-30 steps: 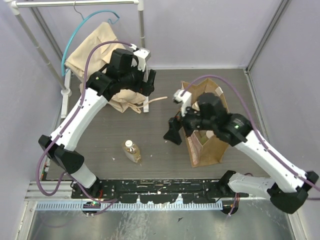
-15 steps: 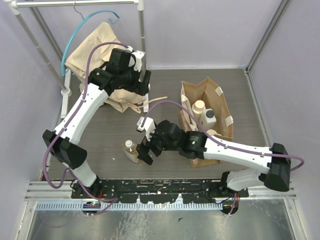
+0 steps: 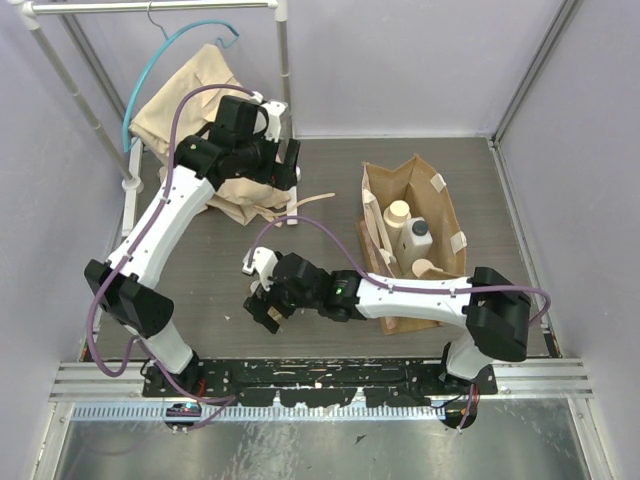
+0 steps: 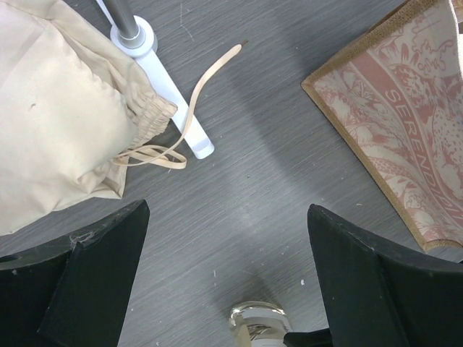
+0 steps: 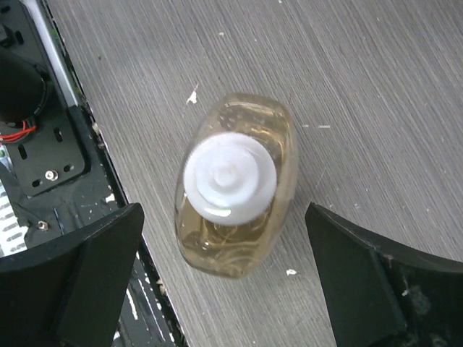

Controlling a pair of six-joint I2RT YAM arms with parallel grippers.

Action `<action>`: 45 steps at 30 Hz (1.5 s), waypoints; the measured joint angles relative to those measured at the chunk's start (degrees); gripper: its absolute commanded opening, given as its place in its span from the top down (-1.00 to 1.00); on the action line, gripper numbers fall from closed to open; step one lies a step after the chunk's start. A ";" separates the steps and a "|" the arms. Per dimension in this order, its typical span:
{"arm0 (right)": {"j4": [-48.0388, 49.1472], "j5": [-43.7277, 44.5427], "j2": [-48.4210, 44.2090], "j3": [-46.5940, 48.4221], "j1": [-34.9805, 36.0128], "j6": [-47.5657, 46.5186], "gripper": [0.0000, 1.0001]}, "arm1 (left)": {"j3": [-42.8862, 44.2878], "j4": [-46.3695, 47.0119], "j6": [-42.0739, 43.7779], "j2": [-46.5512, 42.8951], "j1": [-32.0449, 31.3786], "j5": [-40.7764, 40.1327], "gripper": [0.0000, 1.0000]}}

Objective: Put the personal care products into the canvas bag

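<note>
The amber bottle with a white cap (image 5: 235, 184) stands upright on the grey table near the front rail. My right gripper (image 5: 224, 211) is open straight above it, one finger on each side, not touching. In the top view that gripper (image 3: 266, 306) hides the bottle. The tan canvas bag (image 3: 447, 222) stands open at the right with the cream round-capped bottle (image 3: 398, 212) and the white black-capped bottle (image 3: 417, 232) inside. The green-yellow bottle does not show. My left gripper (image 3: 287, 162) is open and empty, high at the back; in its own view (image 4: 228, 210) it hangs over the table between the beige garment and the bag.
A beige garment (image 3: 190, 100) hangs on a teal hanger from a white rack, whose foot (image 4: 170, 87) stands on the table beside a loose strap (image 4: 206, 79). The bag's printed side (image 4: 405, 123) shows at the right. The black base rail (image 5: 43, 144) runs close beside the bottle.
My right arm has swung from the bag leftward and toward the front edge, ending with open fingers over the amber bottle. The left arm has barely moved.
</note>
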 measured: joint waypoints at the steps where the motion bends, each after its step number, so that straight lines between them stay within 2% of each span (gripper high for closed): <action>1: 0.22 0.20 0.42 0.39 0.20 -0.15 -1.00 | 0.00 0.00 0.00 0.00 0.04 0.07 -0.96; 13: 2.47 4.81 7.32 4.94 2.29 -2.45 -1.00 | -0.44 0.04 0.00 -0.74 0.31 0.28 -0.96; 16: 1.77 6.19 9.03 5.86 2.62 -2.95 -0.87 | -0.70 0.04 0.00 -0.92 0.44 0.31 -0.96; 18: 1.14 7.21 9.66 6.21 2.78 -3.28 -0.61 | -0.85 0.07 0.00 -0.96 0.55 0.33 -0.96; 21: -0.13 8.15 9.75 6.51 2.82 -3.91 0.06 | -1.22 0.15 0.00 -1.09 0.66 0.44 -0.96; 25: -0.92 8.72 9.75 6.99 2.86 -3.74 0.43 | -1.77 0.20 0.00 -1.29 0.76 0.66 -0.96; 28: -1.11 8.76 9.73 7.06 2.93 -3.74 0.81 | -2.10 0.39 0.00 -1.40 0.96 1.03 -0.96; 30: -1.16 8.76 9.73 7.08 2.93 -3.61 0.97 | -2.58 0.48 0.00 -1.55 1.07 1.27 -0.96; 34: -1.99 9.81 9.46 7.10 2.93 -2.62 0.99 | -2.93 0.50 -0.02 -1.66 1.31 1.81 -0.96; 38: -9.79 13.14 6.49 7.34 3.04 -0.37 0.99 | -2.93 0.50 0.00 -1.66 1.46 2.97 -0.96; 45: -27.82 16.13 -9.81 9.70 2.60 4.11 0.99 | -0.11 -0.39 0.00 -0.63 1.55 6.03 -0.96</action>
